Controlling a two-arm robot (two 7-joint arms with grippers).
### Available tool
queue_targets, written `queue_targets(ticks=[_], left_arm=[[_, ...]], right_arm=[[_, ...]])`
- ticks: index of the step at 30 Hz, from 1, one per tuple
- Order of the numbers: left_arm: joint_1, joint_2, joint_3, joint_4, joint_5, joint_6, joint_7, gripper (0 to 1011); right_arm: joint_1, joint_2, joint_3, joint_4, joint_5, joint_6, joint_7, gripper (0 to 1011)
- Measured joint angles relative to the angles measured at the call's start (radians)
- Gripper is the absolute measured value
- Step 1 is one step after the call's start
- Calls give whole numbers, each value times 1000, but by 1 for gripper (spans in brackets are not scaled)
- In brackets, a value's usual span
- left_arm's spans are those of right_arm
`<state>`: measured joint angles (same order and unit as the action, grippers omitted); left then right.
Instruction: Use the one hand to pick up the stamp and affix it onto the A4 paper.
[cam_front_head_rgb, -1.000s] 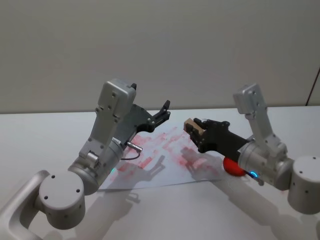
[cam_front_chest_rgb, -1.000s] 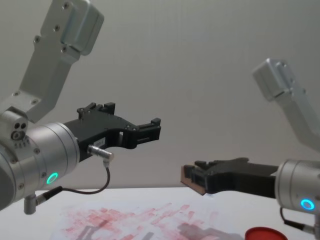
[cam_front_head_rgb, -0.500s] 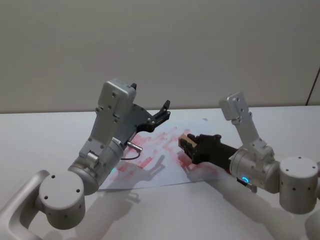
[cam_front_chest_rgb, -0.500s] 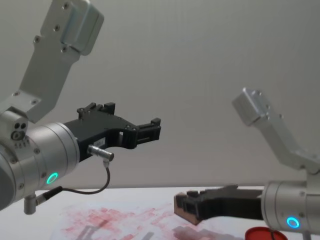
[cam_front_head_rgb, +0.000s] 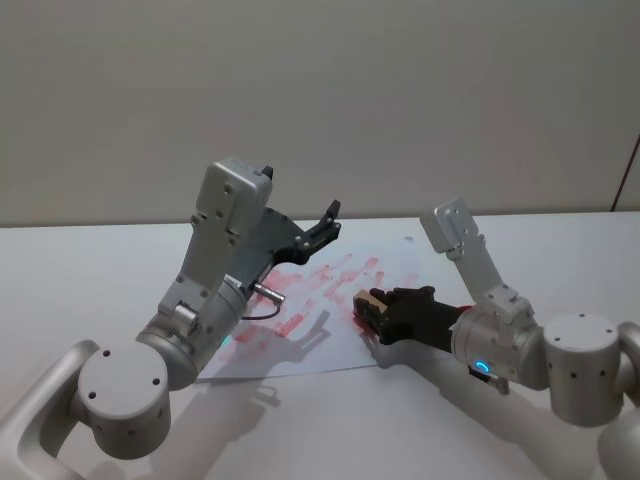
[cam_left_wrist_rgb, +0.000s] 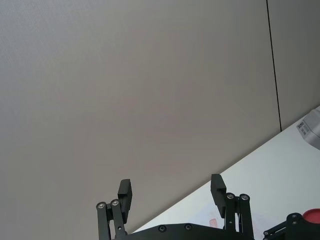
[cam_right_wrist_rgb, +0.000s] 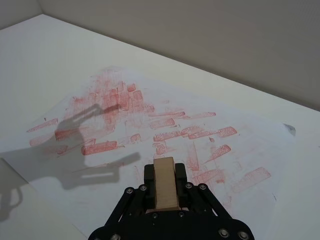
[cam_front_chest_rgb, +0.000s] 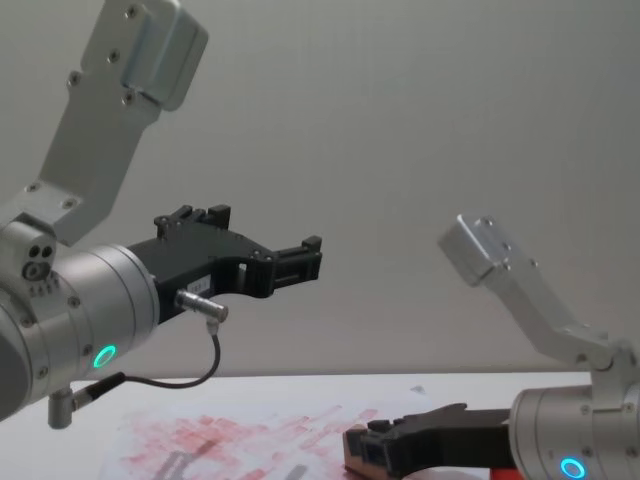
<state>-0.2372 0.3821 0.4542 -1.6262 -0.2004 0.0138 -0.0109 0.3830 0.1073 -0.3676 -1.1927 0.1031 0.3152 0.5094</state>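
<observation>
Right gripper (cam_front_head_rgb: 373, 311) around pale tan stamp (cam_right_wrist_rgb: 165, 190)

Two robot arms leave an open lane over the middle of a stamped sheet.

The left gripper (cam_front_head_rgb: 326, 224), fingers spread, hangs high above the far left part of the A4 paper (cam_front_head_rgb: 335, 345), and its arm slants over the sheet's left edge, closing that side but leaving room underneath. The right gripper (cam_front_head_rgb: 375, 312), clamped on the stamp (cam_right_wrist_rgb: 165, 189), sits low at the sheet's near right part, with its arm barring the right approach. Between them the sheet's middle and far edge lie open, as does the table (cam_front_head_rgb: 90, 270) further left.
</observation>
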Motion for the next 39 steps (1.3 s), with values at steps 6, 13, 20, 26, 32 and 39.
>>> queue_targets(ticks=[6, 13, 20, 26, 32, 39], left_arm=[[0, 0, 0, 0, 0, 0, 0, 1001], [0, 0, 0, 0, 0, 0, 0, 1001], [0, 0, 0, 0, 0, 0, 0, 1001], [0, 0, 0, 0, 0, 0, 0, 1001], [0, 0, 0, 0, 0, 0, 0, 1001], [0, 0, 0, 0, 0, 0, 0, 1001]], right_arm=[[7, -4, -3, 13, -2, 9, 2, 232], [9, -6, -8, 18, -3, 16, -1, 232], [4, -4, -10, 12, -4, -2, -12, 232], [1, 1, -9, -16, 1, -39, -23, 229], [-11, 11, 0, -65, 22, -82, -39, 229], [-67, 55, 26, -187, 72, -130, -84, 229]])
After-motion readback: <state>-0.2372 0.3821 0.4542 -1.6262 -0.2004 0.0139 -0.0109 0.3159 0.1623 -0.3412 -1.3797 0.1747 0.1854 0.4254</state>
